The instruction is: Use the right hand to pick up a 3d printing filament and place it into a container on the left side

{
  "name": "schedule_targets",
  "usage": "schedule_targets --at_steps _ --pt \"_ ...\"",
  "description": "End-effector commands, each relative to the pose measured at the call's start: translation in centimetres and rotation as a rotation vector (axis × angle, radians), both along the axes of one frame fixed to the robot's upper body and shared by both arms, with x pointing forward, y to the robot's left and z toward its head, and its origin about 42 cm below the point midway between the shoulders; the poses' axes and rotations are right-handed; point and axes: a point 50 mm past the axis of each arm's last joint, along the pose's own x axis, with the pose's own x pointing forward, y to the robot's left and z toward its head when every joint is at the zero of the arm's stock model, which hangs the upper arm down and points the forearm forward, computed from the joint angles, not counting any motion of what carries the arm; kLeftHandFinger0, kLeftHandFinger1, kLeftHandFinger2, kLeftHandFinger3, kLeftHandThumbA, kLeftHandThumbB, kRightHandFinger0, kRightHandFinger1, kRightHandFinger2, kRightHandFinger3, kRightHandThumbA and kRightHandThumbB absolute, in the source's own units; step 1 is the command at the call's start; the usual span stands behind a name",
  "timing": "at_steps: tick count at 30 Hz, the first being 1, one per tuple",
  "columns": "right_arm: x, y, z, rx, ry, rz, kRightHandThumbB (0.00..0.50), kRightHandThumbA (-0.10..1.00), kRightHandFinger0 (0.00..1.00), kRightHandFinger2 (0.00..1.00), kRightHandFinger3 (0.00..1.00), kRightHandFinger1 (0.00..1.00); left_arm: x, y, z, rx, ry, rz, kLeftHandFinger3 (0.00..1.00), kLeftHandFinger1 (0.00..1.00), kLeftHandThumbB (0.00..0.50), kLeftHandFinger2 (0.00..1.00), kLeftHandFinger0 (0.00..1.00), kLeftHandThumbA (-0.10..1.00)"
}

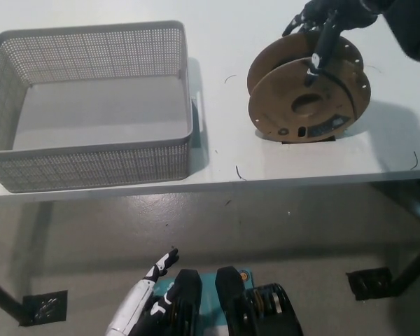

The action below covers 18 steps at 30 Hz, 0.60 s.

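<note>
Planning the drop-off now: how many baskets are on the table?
1. The grey mesh basket sits on the left part of the white table, with nothing in it. Nothing hides another one in this view.

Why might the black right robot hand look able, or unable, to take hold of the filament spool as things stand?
Probably able: the right robot hand is already over the spool's top edge, fingers reaching down its face, nothing between them. The left robot hand rests low, below the table.
</note>
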Motion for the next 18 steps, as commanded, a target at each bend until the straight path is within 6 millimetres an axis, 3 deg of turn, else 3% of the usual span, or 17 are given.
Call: schedule_targets --at_steps 1,5,7,8,9,10,11,12,13,14,15,16,17,18 --pt "0.1 0.9 -1.7 -0.083 -0.015 -0.014 0.449 1.0 1.0 1.0 1.0 1.0 0.6 0.1 1.2 0.003 -0.057 -0.036 1.0 1.0 0.238 1.0 1.0 1.0" --pt "-0.1 0.4 -4.0 0.023 0.073 -0.063 0.374 1.0 1.0 1.0 1.0 1.0 0.8 0.2 1.4 0.004 -0.059 -0.038 1.0 1.0 0.245 1.0 1.0 1.0" --pt "-0.1 0.0 -4.6 -0.027 0.072 -0.06 0.368 1.0 1.0 1.0 1.0 1.0 1.2 0.2 1.7 0.014 -0.069 -0.044 1.0 1.0 0.239 1.0 1.0 1.0" --pt "0.0 -0.1 -4.9 -0.088 0.025 -0.06 0.341 1.0 1.0 1.0 1.0 1.0 1.2 0.2 1.7 0.011 -0.069 -0.042 1.0 1.0 0.239 1.0 1.0 1.0" --pt "0.3 -0.3 -5.0 -0.137 -0.056 -0.063 0.362 0.97 1.0 1.0 1.0 1.0 1.2 0.2 1.7 0.01 -0.069 -0.041 1.0 1.0 0.239 1.0 1.0 1.0" --pt "0.5 -0.6 -5.4 -0.134 -0.133 -0.06 0.296 0.72 0.93 1.0 1.0 1.0 1.2 0.2 1.6 0.007 -0.068 -0.044 1.0 1.0 0.234 1.0 1.0 1.0" --pt "0.5 -0.7 -5.5 -0.124 -0.153 -0.059 0.283 0.61 0.81 1.0 1.0 0.98 1.1 0.2 1.6 0.006 -0.067 -0.045 1.0 1.0 0.233 1.0 1.0 1.0" --pt "0.6 -0.8 -5.7 -0.112 -0.201 -0.041 0.177 0.03 0.08 0.47 1.0 0.21 1.1 0.2 1.6 0.005 -0.064 -0.046 1.0 1.0 0.248 1.0 1.0 1.0" --pt "0.7 -0.9 -5.7 -0.113 -0.234 -0.033 0.227 -0.08 0.0 0.43 0.96 0.15 1.1 0.2 1.6 0.004 -0.065 -0.046 1.0 1.0 0.251 1.0 1.0 1.0" --pt "0.8 -1.1 -5.8 -0.133 -0.278 -0.003 0.229 -0.1 0.04 0.43 0.72 0.21 1.2 0.2 1.6 0.006 -0.066 -0.046 1.0 1.0 0.252 1.0 1.0 1.0" --pt "0.8 -1.3 -5.5 -0.144 -0.308 0.01 0.208 -0.1 0.18 0.48 0.61 0.32 1.4 0.2 1.7 0.008 -0.065 -0.046 1.0 1.0 0.247 1.0 1.0 1.0" --pt "0.9 -1.5 -5.2 -0.136 -0.334 0.005 0.155 -0.1 0.18 0.45 0.46 0.33 1.5 0.3 1.7 0.007 -0.062 -0.044 1.0 1.0 0.253 1.0 1.0 1.0" --pt "0.9 -1.7 -5.1 -0.132 -0.341 0.002 0.141 -0.1 0.14 0.38 0.39 0.27 1.5 0.3 1.8 0.006 -0.061 -0.044 1.0 1.0 0.257 1.0 1.0 1.0" --pt "1.0 -1.9 -5.1 -0.126 -0.355 -0.005 0.151 -0.1 0.17 0.37 0.38 0.29 1.5 0.3 1.8 0.006 -0.061 -0.044 1.0 1.0 0.255 1.0 1.0 1.0"
